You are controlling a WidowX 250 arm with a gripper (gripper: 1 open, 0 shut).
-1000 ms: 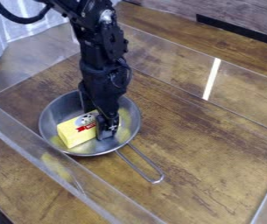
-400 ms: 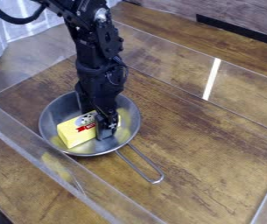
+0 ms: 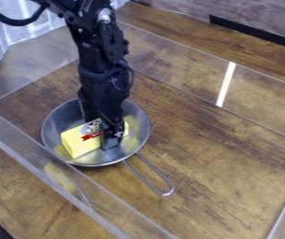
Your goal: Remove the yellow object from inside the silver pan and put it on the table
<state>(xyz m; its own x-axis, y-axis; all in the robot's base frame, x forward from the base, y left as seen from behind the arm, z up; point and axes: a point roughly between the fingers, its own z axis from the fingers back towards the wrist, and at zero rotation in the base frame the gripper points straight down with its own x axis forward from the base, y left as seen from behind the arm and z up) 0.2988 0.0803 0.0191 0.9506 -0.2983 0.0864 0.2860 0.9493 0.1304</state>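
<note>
The silver pan [image 3: 57, 119] sits on the dark wooden table [image 3: 220, 168] at lower left, its wire-loop handle [image 3: 155, 180] pointing toward the lower right. Inside it lies the yellow object [image 3: 78, 143], a small block with a white-and-red label at its right end. My gripper [image 3: 104, 136] points straight down into the pan with its black fingers spread, standing at the block's labelled end. The fingers hide part of the label. I cannot tell whether they touch the block.
Clear acrylic walls [image 3: 57, 173] edge the table along the front and left, close to the pan. A bright light streak [image 3: 227, 84] reflects on the clear wall at the back right. Open tabletop stretches to the right of the pan.
The arm has shifted very slightly left over the pan; the block and pan have not moved.
</note>
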